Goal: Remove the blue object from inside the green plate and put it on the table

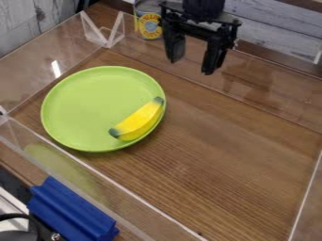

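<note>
Your gripper (pixel 195 55) hangs at the far end of the table (pixel 239 141), pointing straight down with its two dark fingers (pixel 213 54) spread wide apart and nothing between them. It sits well clear of the work, above bare wood near the back wall.

The piece you are after, the small banana-shaped object (pixel 138 120), is yellow with a dark greenish tip at its lower left end. It lies inside the green plate (pixel 75 108), against the right-hand part of the rim, curving along it. The plate rests flat on the brown wood-grain tabletop, on the left side of the enclosure, well apart from your gripper.

Clear acrylic walls (pixel 289 221) border the table on all sides you can see. Behind the gripper, near the back wall, stands a pale can (pixel 150 25) with a yellow label, partly hidden by the arm. In the lower left corner, outside the near wall, you can see a blue ridged block (pixel 70 215).
</note>
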Controlling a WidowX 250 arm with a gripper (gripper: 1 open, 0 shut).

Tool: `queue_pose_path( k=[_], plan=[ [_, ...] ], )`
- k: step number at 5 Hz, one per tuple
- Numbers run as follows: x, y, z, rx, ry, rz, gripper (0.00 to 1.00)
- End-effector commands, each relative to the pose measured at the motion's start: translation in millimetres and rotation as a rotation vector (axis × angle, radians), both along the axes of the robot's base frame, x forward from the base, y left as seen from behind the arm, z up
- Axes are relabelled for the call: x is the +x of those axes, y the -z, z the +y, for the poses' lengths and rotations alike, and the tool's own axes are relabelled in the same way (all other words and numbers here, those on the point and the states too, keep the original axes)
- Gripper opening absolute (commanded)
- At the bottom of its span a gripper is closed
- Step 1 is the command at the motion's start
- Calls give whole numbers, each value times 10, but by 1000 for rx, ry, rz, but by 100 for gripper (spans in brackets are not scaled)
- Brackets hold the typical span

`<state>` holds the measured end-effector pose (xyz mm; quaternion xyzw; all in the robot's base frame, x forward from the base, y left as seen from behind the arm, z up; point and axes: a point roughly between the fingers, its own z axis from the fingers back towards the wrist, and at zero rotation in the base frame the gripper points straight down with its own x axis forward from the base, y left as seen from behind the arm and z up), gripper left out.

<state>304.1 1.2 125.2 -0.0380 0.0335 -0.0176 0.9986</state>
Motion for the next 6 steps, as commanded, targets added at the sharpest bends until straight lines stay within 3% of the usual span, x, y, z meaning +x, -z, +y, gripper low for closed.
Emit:
queue_pose_path(
  k=[1, 5, 6],
  plan=[
    [14, -178, 56, -1, -14, -63, 100],
    [22, -196, 50, -14, -10, -77, 100],
    [63, -132, 97, -13, -16, -81, 100]
  ],
)
